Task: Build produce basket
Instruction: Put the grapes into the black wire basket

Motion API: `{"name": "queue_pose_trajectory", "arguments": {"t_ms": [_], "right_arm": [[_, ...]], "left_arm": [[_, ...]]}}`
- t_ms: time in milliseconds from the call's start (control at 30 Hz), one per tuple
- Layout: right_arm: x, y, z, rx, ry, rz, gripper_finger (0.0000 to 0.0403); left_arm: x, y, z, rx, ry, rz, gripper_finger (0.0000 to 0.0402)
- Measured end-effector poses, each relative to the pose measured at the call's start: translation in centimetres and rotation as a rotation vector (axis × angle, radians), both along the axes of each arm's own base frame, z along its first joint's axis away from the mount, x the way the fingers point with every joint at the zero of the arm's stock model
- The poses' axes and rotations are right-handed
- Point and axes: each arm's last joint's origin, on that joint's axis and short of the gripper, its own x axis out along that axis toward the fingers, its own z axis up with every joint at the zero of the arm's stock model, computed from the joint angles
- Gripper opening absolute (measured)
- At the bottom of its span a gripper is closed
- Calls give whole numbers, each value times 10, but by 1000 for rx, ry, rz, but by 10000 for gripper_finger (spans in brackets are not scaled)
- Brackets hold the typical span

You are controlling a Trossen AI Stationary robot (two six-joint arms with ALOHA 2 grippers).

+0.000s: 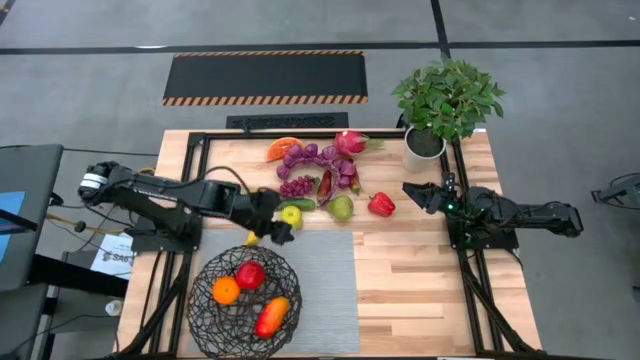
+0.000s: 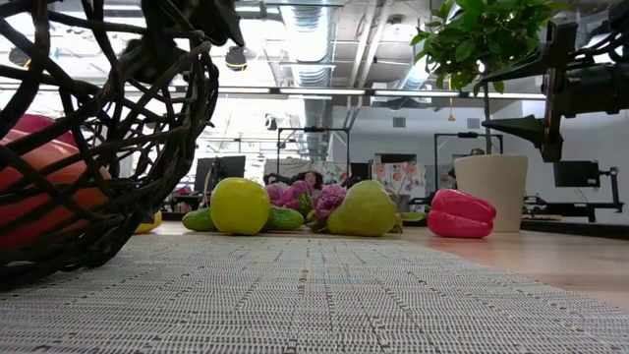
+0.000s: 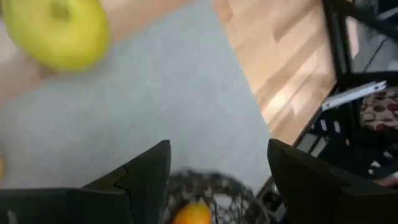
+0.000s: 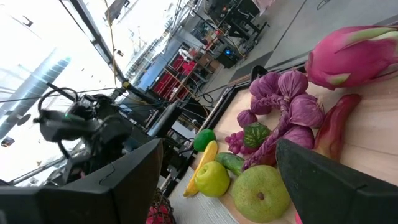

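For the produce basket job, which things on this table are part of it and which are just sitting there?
Part of the job:
- wire basket, holding a red apple, an orange and a red-yellow fruit
- loose produce: yellow-green apple, green pear, red pepper, dragonfruit, purple grapes

Just there:
- potted plant
- grey mat
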Motion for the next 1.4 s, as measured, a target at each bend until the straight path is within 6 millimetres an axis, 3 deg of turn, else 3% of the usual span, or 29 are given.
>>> {"name": "queue_pose_trajectory", "arguments": {"t_ms": [333,533,700,1100,1300,1400], "right_arm": [[0,0,0,-18,9,-2,333],[0,0,0,-18,12,-3,333],[1,0,-1,-18,17,-3,333],[1,0,-1,-13,21,-5,333],[1,0,-1,-12,21,-5,333],[1,0,-1,-12,21,-4,333]], "left_arm": [[8,65,3,229,-82,106,237],[21,95,-8,370,-92,93,234],[39,108,-31,414,-9,22,234],[91,132,-77,610,372,-166,234],[100,145,-107,557,429,-206,234],[102,150,-113,554,438,-194,234]]}}
